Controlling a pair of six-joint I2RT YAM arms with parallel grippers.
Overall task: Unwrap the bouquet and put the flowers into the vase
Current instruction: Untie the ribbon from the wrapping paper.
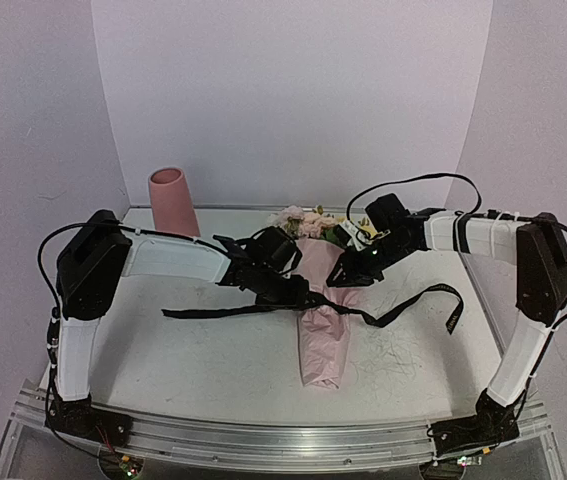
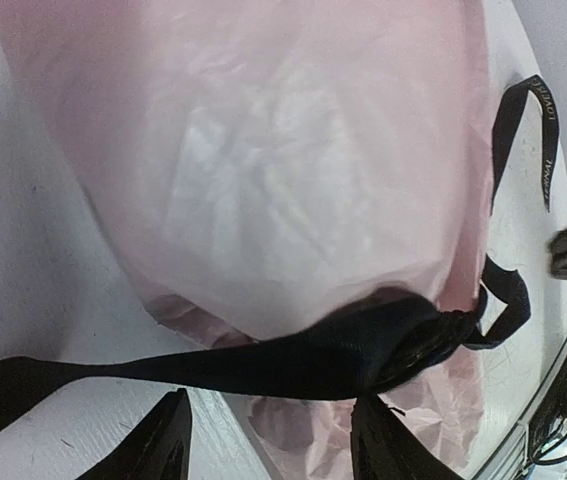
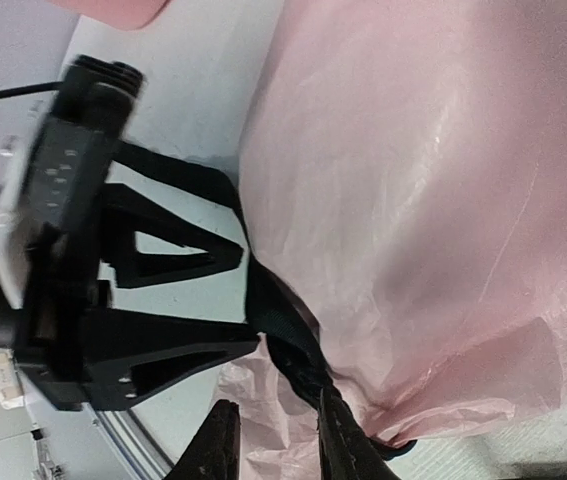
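Left fingers (image 2: 168, 445) apart at the ribbon (image 2: 293, 360), right fingers (image 3: 341, 445) narrowly apart beside it; only overhead shows flowers (image 1: 308, 220)

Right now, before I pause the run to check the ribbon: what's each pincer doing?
Left pincer: open, black ribbon just off its fingertips, nothing held.
Right pincer: slightly open, ribbon against one finger, no clear grip.

Paper sheet (image 1: 323, 345) at mid-tabletop (image 1: 193, 360): thin pink paper, crinkled, faintly translucent, slight sheen. Ribbon (image 1: 213, 311): black cloth, matt. Vase (image 1: 173, 203) at the far left corner: smooth, matt pink; tabletop white and scuffed; near-edge rail (image 1: 283, 440) ribbed bare metal.
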